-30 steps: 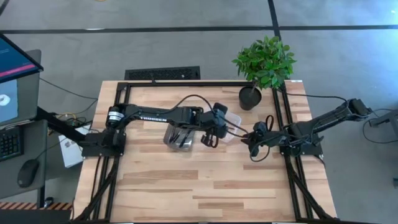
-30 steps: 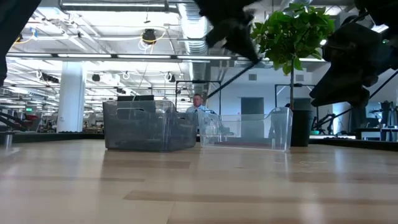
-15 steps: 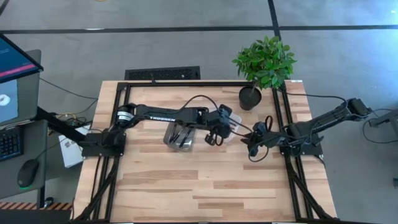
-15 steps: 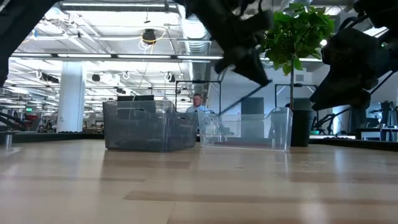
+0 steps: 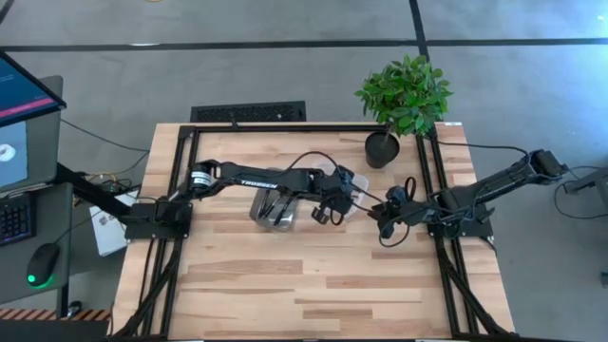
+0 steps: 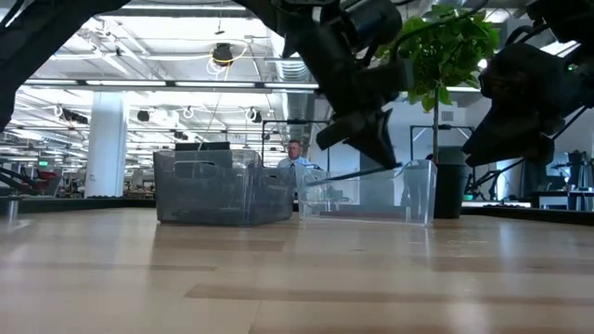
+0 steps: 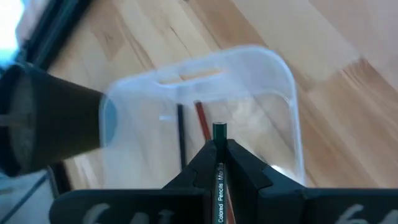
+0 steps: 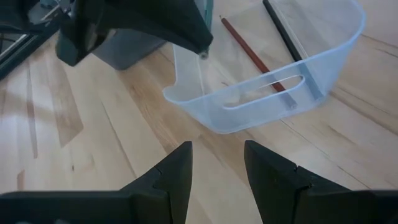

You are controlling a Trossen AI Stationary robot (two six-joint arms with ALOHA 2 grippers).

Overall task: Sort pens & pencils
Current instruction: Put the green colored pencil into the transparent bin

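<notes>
Jaws of the left gripper (image 7: 219, 163) clench a green pencil (image 7: 219, 134) over the clear tray (image 7: 292, 118) mid-desk; light, stiff, slippery, best pinched mid-shaft. Right gripper (image 8: 216, 163) waits parted.

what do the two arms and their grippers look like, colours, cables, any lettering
Both arms are black, built of slim jointed segments. The left arm has white lettering along its forearm and a silvery ring at one joint, with a black cable looping over its wrist. The right arm carries black cables too. The left gripper and right gripper have dark, wedge-shaped fingers.
</notes>
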